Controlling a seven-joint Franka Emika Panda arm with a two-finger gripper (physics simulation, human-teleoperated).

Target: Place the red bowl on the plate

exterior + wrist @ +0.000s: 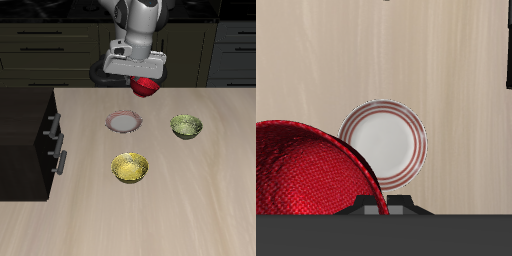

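Red and glossy, the red bowl (147, 86) is hanging tilted in the air under the gripper (141, 75), which is pinching its rim, though the fingers are mostly hidden. It is sitting farther back than the plate (124, 122), not over it; letting go now is risking a miss, or a roll off the plate's thin pinkish-red rim

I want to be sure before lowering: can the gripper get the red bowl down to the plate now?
Probably yes. The gripper holds the red bowl in the air, and the plate below is bare, with nothing between them.
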